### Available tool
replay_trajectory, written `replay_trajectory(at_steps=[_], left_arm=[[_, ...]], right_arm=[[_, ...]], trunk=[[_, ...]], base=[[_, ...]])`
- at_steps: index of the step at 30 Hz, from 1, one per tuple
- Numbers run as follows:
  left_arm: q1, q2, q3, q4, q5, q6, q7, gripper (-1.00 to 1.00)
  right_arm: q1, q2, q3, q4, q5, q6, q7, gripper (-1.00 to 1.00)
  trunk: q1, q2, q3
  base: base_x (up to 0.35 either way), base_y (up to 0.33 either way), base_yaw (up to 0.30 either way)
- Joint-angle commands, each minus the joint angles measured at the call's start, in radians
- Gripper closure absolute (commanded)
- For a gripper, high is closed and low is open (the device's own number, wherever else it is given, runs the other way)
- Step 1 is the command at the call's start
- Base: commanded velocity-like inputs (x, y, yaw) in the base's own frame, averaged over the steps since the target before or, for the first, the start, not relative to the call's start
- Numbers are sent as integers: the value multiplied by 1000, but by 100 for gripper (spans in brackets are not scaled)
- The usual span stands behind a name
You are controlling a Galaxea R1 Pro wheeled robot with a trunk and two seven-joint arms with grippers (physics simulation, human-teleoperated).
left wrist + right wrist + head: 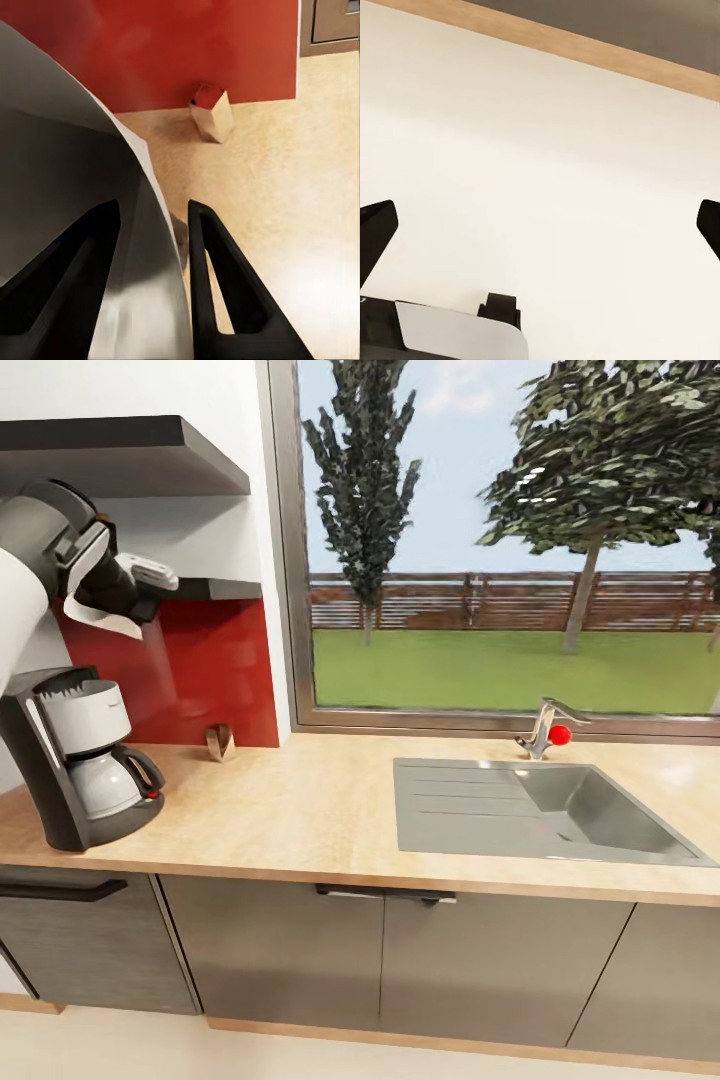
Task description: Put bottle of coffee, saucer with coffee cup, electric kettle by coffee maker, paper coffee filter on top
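One coffee maker (85,758) is seen on one countertop (300,810). One sink (545,810) with one tap (545,728) is counted. Two shelves (120,455) appear, the lower possibly a ledge. One paper filter (97,247) is gripped.

Bright daylight floods in from the window (510,540); soft shadows, mild render blur, glare on the countertop (300,810).
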Motion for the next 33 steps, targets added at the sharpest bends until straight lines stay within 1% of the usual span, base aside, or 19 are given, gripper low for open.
replay_trajectory(at_steps=[1, 4, 6, 7, 8, 9, 11, 12, 13, 15, 16, 17, 18, 20, 25, 28, 31, 33], left_arm=[[-6, 1, -7, 8, -57, 2, -53, 100], [-10, 7, -14, 19, -149, 1, -134, 100], [-12, 15, -31, 23, -222, 1, -205, 100], [-13, 24, -56, 25, -296, 0, -290, 100], [-14, 28, -69, 26, -330, -1, -337, 100], [-15, 34, -98, 27, -392, -3, -436, 100], [-15, 38, -132, 28, -447, -4, -531, 100], [-15, 40, -173, 28, -492, -6, -614, 100], [-15, 43, -216, 29, -522, -7, -685, 100], [-15, 48, -257, 27, -542, -8, -749, 100], [-15, 55, -287, 26, -555, -11, -805, 100], [-16, 66, -308, 25, -563, -16, -854, 100], [-16, 78, -322, 23, -569, -21, -890, 100], [-15, 92, -336, 19, -575, -26, -926, 100], [-16, 105, -344, -6, -579, -29, -947, 100], [-15, 107, -347, -22, -580, -30, -949, 100], [-15, 108, -365, -33, -581, -30, -951, 100], [-15, 109, -398, -39, -581, -30, -952, 100]], right_arm=[[-1, 0, 6, 1, 2, -3, -1, -100], [0, 0, 6, 1, 2, -3, -1, -100], [0, 0, 6, 1, 2, -3, -1, -100], [0, 0, 6, 1, 2, -3, -1, -100], [0, 0, 6, 1, 2, -3, -1, -100], [0, 0, 6, 1, 2, -3, -1, -100], [0, 0, 6, 1, 2, -3, -1, -100], [0, 0, 6, 1, 2, -3, -1, -100], [0, 0, 6, 1, 2, -3, -1, -100], [0, 0, 6, 1, 2, -3, -1, -100], [0, 0, 6, 1, 2, -3, -1, -100], [0, 0, 6, 1, 2, -3, -1, -100], [0, 0, 6, 1, 2, -3, -1, -100], [0, 0, 6, 1, 2, -3, -1, -100], [0, 0, 6, 1, 2, -3, -1, -100], [0, 0, 6, 1, 2, -3, -1, -100], [0, 0, 6, 1, 2, -3, -1, -100], [0, 0, 6, 1, 2, -3, -1, -100]], trunk=[[0, -1, -1], [0, -1, -1], [0, -1, -1], [0, -1, -1], [0, -1, -1], [0, -1, -1], [0, -1, -1], [0, -1, -1], [0, -1, -1], [0, -1, -1], [0, -1, -1], [0, -1, -1], [0, -1, -1], [0, -1, -1], [0, -1, -1], [0, -1, -1], [0, -1, -1], [0, -1, -1]], base=[[0, 0, 0], [0, 0, 0], [0, 0, 0], [0, 0, 0], [0, 0, 0], [0, 0, 0], [0, 0, 0], [0, 0, 0], [0, 0, 0], [0, 0, 0], [0, 0, 0], [0, 0, 0], [0, 0, 0], [0, 0, 0], [0, 0, 0], [0, 0, 0], [0, 0, 0], [0, 0, 0]])
